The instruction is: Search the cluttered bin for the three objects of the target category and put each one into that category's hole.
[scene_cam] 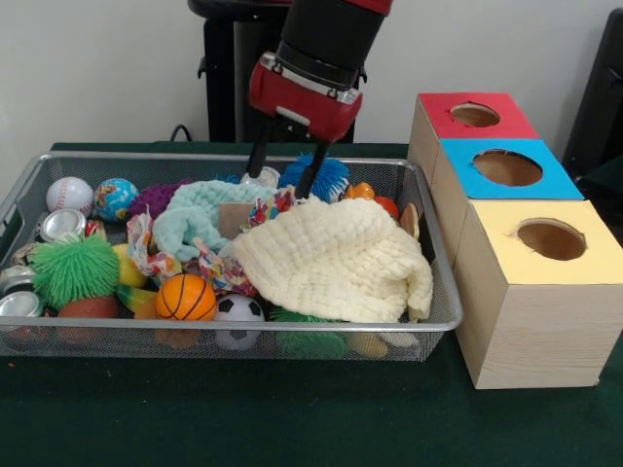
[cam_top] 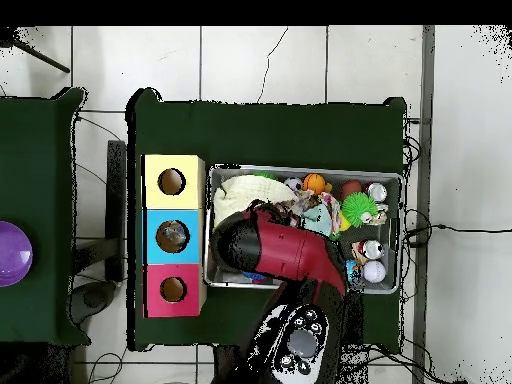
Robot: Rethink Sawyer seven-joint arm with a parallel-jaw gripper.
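Observation:
My gripper [scene_cam: 285,179] hangs open over the back of the wire bin [scene_cam: 243,336], its fingers [scene_cam: 258,161] spread apart. The tips dip among the clutter beside a blue spiky ball [scene_cam: 329,175] and a silver can top [scene_cam: 265,178], and nothing is gripped. A cream cloth [scene_cam: 336,258] and a teal cloth [scene_cam: 195,214] cover much of the bin. To the right stand three boxes with a red-top hole [scene_cam: 475,115], a blue-top hole [scene_cam: 508,167] and a yellow-top hole [scene_cam: 551,238]. In the overhead view the red arm [cam_top: 285,252] hides the gripper.
The bin also holds a baseball [scene_cam: 68,195], a globe ball [scene_cam: 116,197], cans [scene_cam: 62,225], a green spiky ball [scene_cam: 76,269], a basketball [scene_cam: 185,297] and a soccer ball [scene_cam: 238,311]. A purple bowl [cam_top: 12,253] sits on a side table.

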